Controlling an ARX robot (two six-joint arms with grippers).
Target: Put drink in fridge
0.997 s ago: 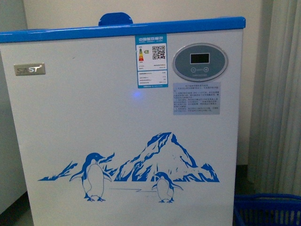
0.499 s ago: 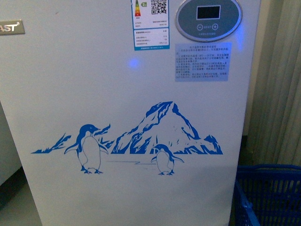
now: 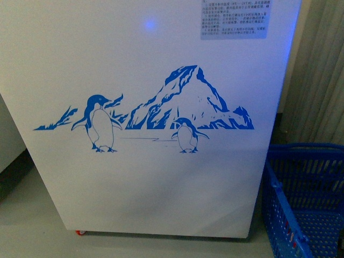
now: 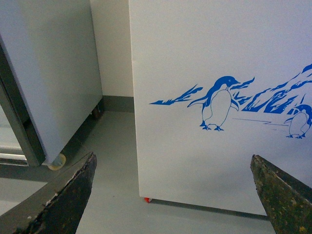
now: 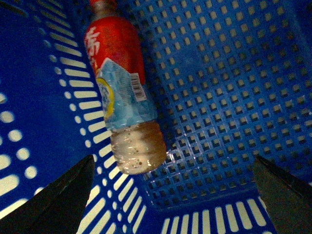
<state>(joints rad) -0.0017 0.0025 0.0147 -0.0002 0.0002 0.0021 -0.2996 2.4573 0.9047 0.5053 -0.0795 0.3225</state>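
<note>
The fridge (image 3: 156, 188) fills most of the front view: a white front panel with a blue print of two penguins (image 3: 100, 123) standing before a mountain (image 3: 188, 97). A small blue light spot (image 3: 150, 24) glows high on the panel, and a pale printed notice (image 3: 234, 19) sits near the upper edge. A red caster (image 3: 80, 232) shows under its lower left corner, on the grey floor (image 3: 27, 226). Just beside the fridge, on the robot's right, stands a blue plastic basket (image 3: 301, 188) with perforated walls, and a pale curtain (image 3: 322, 80) hangs behind it.

In the left wrist view, the left gripper (image 4: 171, 157) faces the fridge's penguin panel (image 4: 195, 48), apart from it. Its two dark, worn fingers (image 4: 73, 195) are spread wide. To one side, a plain grey-white cabinet (image 4: 53, 73) stands on its own pale caster (image 4: 58, 162), with a gap of floor between it and the fridge.

In the right wrist view, the right gripper (image 5: 173, 158) looks down into the basket (image 5: 224, 73), its fingers (image 5: 63, 195) likewise wide apart. The drink bottle (image 5: 124, 92) lies on its side on the mesh floor, alongside the slotted wall. It has a red label and a light blue one with a barcode, and brownish liquid shows at its base. The base points toward the gripper, which does not touch it.
</note>
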